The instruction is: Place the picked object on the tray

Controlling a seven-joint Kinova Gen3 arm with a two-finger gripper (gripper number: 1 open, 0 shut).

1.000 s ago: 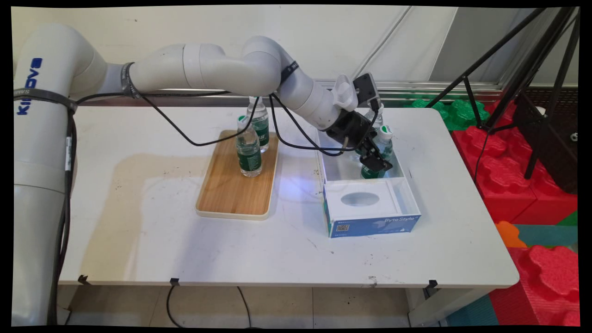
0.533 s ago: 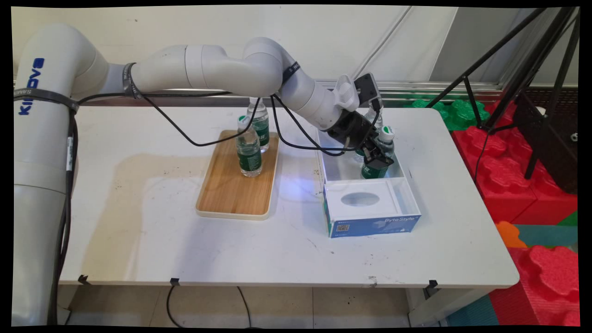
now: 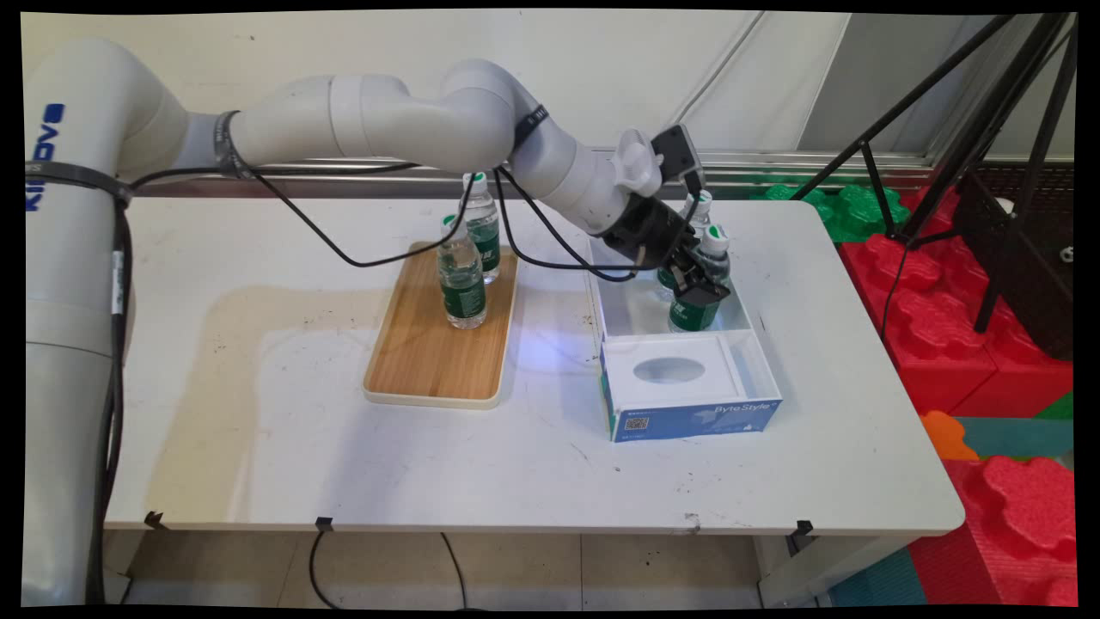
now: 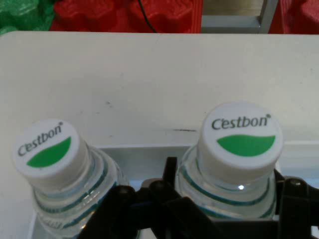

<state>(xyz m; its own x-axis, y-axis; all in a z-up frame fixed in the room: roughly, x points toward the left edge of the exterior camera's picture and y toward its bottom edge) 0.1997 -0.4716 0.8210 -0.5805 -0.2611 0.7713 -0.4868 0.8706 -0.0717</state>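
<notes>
My gripper [image 3: 698, 289] is down inside the white box [image 3: 746, 359] with the blue front, shut on a clear water bottle [image 3: 693, 315] with a green label and white cap. In the hand view that bottle's cap [image 4: 241, 137] stands between my fingers [image 4: 170, 175], and the gripper [image 4: 227, 201] clasps the bottle just below the neck. A second bottle [image 3: 701, 206] of the same kind stands close behind it in the box; its cap [image 4: 45, 149] shows to the left in the hand view.
A wooden tray [image 3: 427, 361] lies left of the box, with two more water bottles [image 3: 461, 275] [image 3: 483, 225] standing at its far end. A white insert with an oval hole [image 3: 669, 370] fills the box's near part. Black tripod legs [image 3: 911, 112] and red foam blocks [image 3: 954, 344] stand to the right of the table.
The gripper and the bottle in it have risen a little inside the box. The arm's forearm has lifted with them. The other bottles have not moved.
</notes>
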